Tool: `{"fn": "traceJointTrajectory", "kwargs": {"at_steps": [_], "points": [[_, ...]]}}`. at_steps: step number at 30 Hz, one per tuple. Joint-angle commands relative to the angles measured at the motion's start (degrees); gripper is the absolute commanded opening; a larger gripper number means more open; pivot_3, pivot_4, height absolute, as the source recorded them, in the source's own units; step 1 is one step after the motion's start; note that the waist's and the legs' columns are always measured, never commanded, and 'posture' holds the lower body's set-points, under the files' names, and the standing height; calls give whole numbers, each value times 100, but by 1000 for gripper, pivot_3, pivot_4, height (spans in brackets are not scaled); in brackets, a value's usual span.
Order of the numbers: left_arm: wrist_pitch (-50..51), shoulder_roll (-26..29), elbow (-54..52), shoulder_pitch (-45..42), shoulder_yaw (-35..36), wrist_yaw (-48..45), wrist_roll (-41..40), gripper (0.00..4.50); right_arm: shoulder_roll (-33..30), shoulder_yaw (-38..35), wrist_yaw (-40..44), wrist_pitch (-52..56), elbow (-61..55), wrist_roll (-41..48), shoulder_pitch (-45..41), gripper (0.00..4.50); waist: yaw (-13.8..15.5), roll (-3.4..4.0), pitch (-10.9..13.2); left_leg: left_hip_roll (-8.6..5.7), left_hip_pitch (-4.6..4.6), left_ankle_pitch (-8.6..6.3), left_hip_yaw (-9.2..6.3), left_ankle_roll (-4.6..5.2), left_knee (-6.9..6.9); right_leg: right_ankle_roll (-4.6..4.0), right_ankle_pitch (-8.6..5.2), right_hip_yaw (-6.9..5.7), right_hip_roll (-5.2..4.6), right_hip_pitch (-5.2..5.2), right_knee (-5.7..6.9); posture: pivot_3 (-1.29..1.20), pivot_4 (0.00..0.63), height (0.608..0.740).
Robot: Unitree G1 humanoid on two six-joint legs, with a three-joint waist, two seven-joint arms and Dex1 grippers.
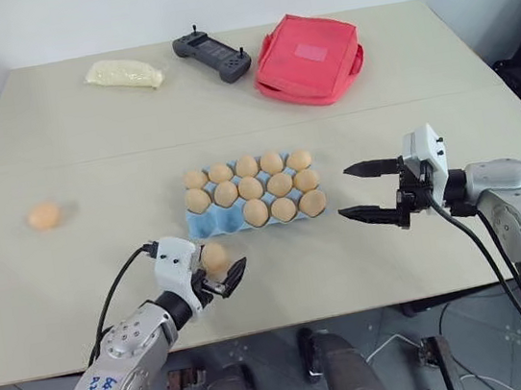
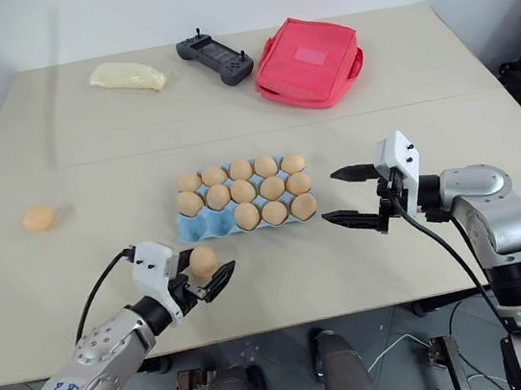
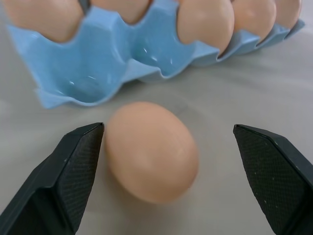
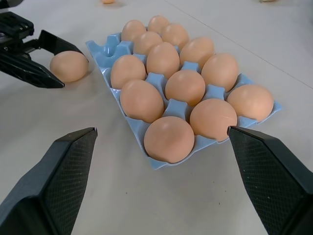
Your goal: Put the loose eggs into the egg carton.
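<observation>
Near egg (image 3: 151,152) lies on the worktop (image 1: 368,267) just in front of the blue egg carton (image 3: 93,73), beside its two empty front-left cups. Left pincer (image 1: 221,276) wide open around it, one finger (image 3: 63,181) almost touching the shell, nothing gripped yet. Second loose egg (image 1: 43,217) sits well apart, far left. Right pincer (image 1: 368,189) open, empty, hovering beside the carton's right end.

Risks: uneven closing could nudge the egg rolling or against the carton rim; a hard squeeze may crack it; an off-centre grip may let it slip during the lift.
</observation>
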Motion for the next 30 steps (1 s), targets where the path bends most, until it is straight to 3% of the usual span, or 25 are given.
{"fn": "traceJointTrajectory", "kwargs": {"at_steps": [1, 2, 5, 11, 12, 15, 20, 30], "points": [[-9, 51, 73, -160, -84, -90, 100, 4500, -25, -101, -42, -3, -172, 64, 22, 4456, 1, 0, 0, 0, 0, 0, -1, 0, 1, 0, 1, 2, 1, 0, 0, 0, 150, 740], [-20, 87, 116, -203, -125, -123, 136, 4500, -34, -113, -45, -7, -175, 66, 35, 4456, 6, 0, 0, 0, 0, 1, -3, 1, 1, 0, 1, 4, 0, 1, 1, 0, 150, 740], [-130, 105, 170, -243, -190, -101, 287, 3860, -48, -142, -79, -20, -188, 64, 71, 4500, 3, -1, 0, 0, 0, 1, -6, 2, 0, 0, 1, 4, 1, 1, 1, 0, 150, 740], [-62, 128, 51, -182, -141, -201, 287, 1999, -60, -153, -115, -39, -174, 59, 106, 4500, 6, -1, 0, -1, -2, 1, -7, 3, 1, 0, 1, 6, -1, 1, 2, 0, 150, 740], [-15, 159, -32, -171, -95, -257, 216, 1906, -62, -154, -114, -44, -166, 58, 105, 4500, 5, -1, 0, -1, -1, 1, -7, 3, 1, -1, 1, 6, -1, 2, 2, 0, 150, 740], [48, 237, -283, -211, 75, -403, 26, 1896, -64, -158, -112, -61, -137, 49, 94, 4500, 4, -1, 0, 0, -1, 1, -7, 3, 1, -1, 1, 6, 0, 1, 3, 0, 150, 740], [-690, 245, -235, -579, 190, -871, -18, 1896, -57, -159, -101, -88, -104, 45, 81, 4500, 12, -1, 0, -1, -3, 3, -8, 4, 3, -2, 2, 5, -1, 2, 3, 0, 150, 740], [-1613, -278, 1064, -1517, -263, -768, 647, 1896, -47, -258, -117, -127, -223, 120, 170, 4500, 13, -1, -1, -4, 0, 5, -7, 8, 5, 4, 7, 3, 0, 8, 3, 0, 150, 740]]}}
